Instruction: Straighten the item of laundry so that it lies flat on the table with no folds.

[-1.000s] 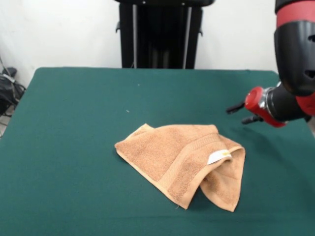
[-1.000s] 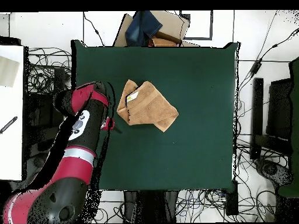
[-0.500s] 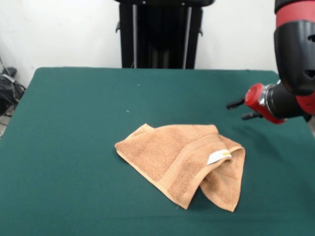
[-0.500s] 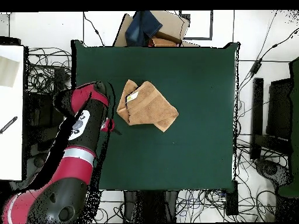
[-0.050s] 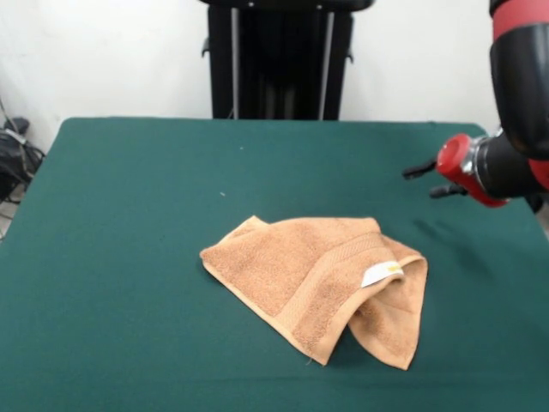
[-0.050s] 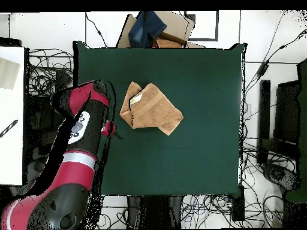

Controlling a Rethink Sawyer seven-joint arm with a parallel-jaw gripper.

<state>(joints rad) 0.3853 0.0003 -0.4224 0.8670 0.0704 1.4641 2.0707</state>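
On table [image 5: 129, 215], folded towel [image 5: 317, 279], claw [image 5: 426, 179] apparently open

A plain white wall [image 5: 103, 51] stands behind the pincer [image 5: 419, 183], evenly lit. A black upright frame [image 5: 279, 60] stands against the wall, up and to the left of the pincer in the front view. Far to its left lies a dark bundle of gear [image 5: 13, 159].

From overhead, the pale floor [image 6: 264, 36] carries tangled black cables [image 6: 48, 78] – thick above and to the left of the pincer. Farther left is a white tabletop [image 6: 11, 114]. Above and to the right of the pincer sits a cardboard box [image 6: 177, 27] with blue cloth [image 6: 147, 27]. Black equipment [image 6: 288, 114] stands far to the right.
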